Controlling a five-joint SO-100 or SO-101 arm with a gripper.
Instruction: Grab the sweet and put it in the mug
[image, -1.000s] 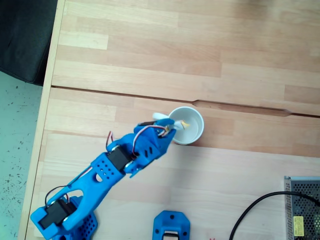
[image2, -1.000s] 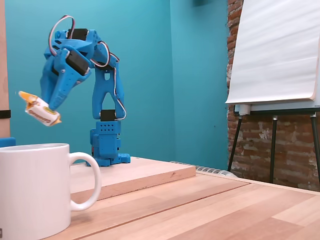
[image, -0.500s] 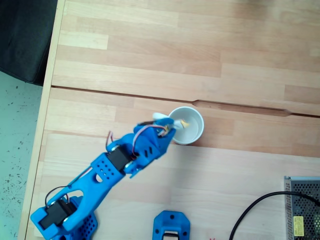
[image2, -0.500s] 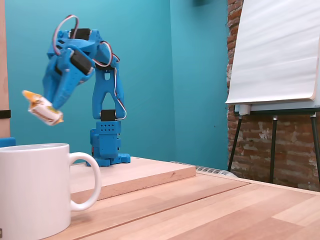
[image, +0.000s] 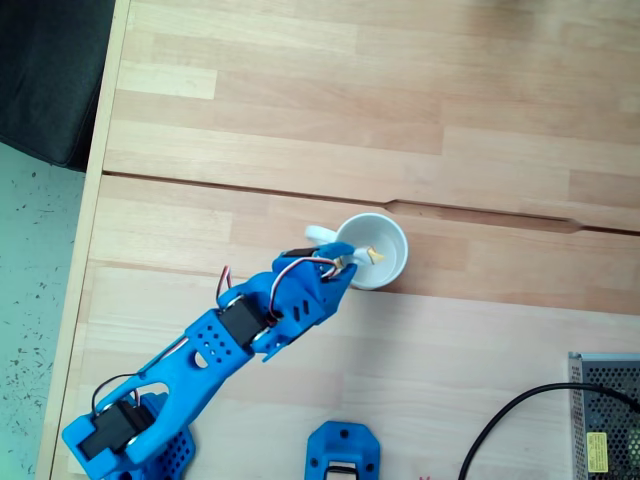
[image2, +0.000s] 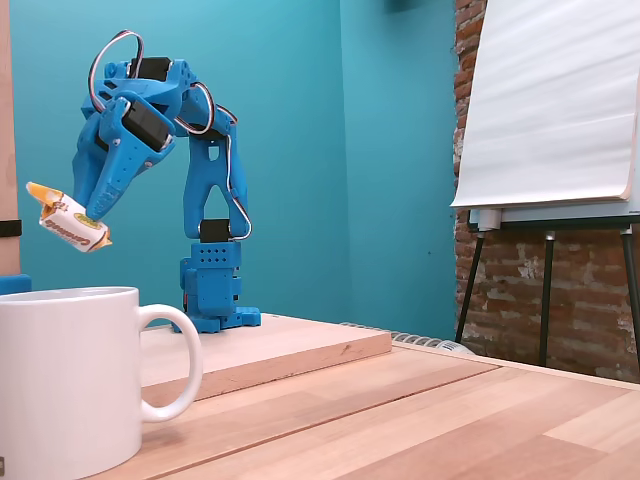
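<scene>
The blue arm's gripper (image2: 88, 212) is closed on the sweet (image2: 68, 221) and holds it in the air above the mug (image2: 70, 375), clear of the rim, as a fixed view from the side shows. The sweet is tilted, with one orange-yellow end up and away from the mug's handle (image2: 178, 362). In a fixed view from above, the gripper (image: 350, 262) reaches over the edge of the mug (image: 390, 270), and the sweet (image: 371, 254) appears inside the mug's round outline. The mug stands upright on the wooden table (image: 300, 100), near the long seam between the boards.
</scene>
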